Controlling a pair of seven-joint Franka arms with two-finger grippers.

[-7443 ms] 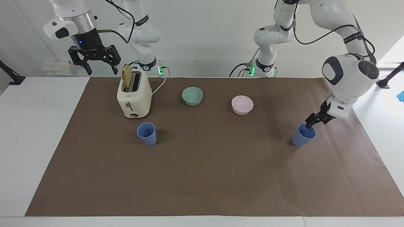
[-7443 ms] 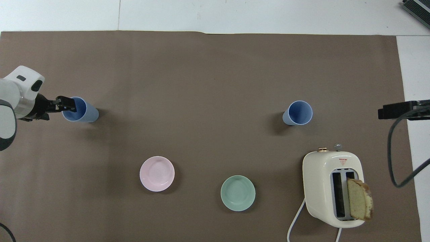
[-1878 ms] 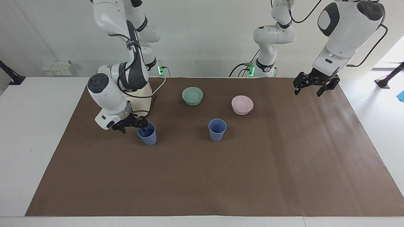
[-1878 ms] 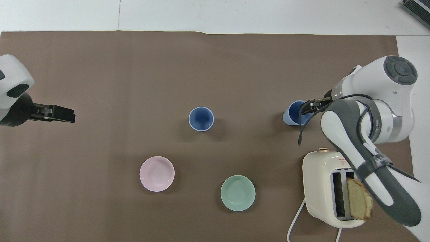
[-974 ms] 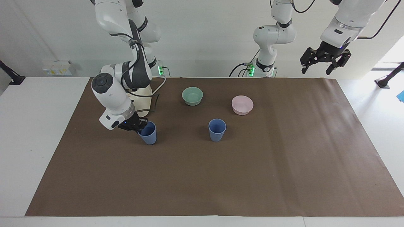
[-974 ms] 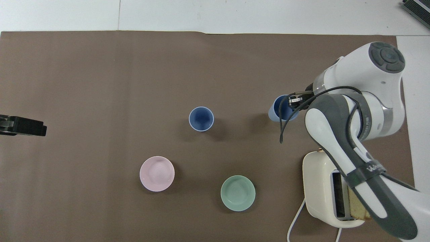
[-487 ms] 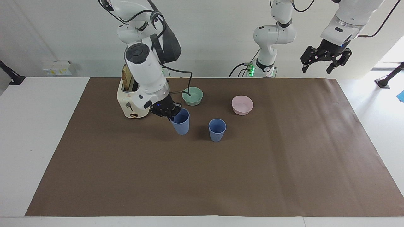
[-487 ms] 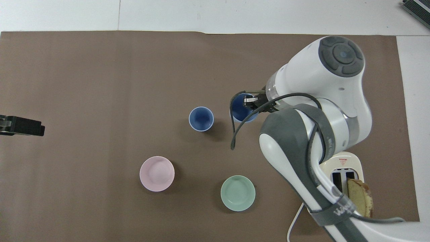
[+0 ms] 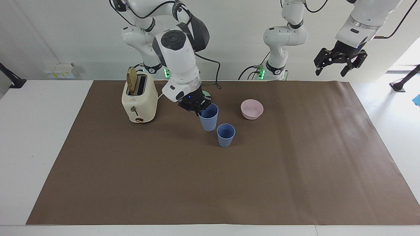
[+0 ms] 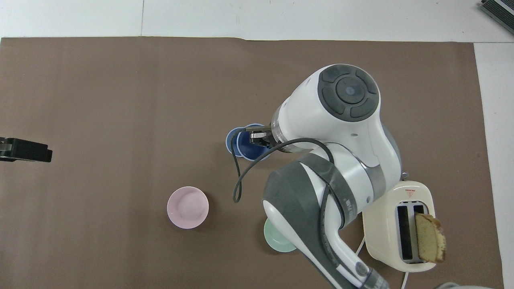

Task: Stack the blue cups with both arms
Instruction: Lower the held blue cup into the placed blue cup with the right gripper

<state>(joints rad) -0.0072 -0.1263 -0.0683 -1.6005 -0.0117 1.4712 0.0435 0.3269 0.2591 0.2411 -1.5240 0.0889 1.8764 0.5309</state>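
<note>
From the facing view, I am holding one blue cup (image 9: 208, 121) in the air with my right gripper (image 9: 197, 109), fingers pinched shut on its rim, one inside and one outside. The cup I am carrying is hanging upright over the brown mat (image 9: 295, 170), just beside the second blue cup (image 9: 225, 135), which is standing in the middle of the mat, farther from my bases than the pink bowl (image 9: 251, 108). My left gripper (image 9: 339, 64) is waiting high over the left arm's end of the table, fingers spread wide and holding nothing. The toaster (image 9: 139, 98) with its slice of bread (image 9: 132, 80) is sitting toward the right arm's end

From overhead, my right gripper (image 10: 257, 136) and the carried cup (image 10: 247, 150) are covering most of the standing cup (image 10: 230, 143), and my arm is hiding much of the green bowl (image 10: 277, 243). The black tip of my left gripper (image 10: 24, 149) is just showing at the edge

I am judging the risk to be misalignment: if I am lowering while off centre, the carried cup's base could be catching the standing cup's rim and tipping it over. Since I am pinching only one side of the rim, the cup could also be tilting and jamming crooked
</note>
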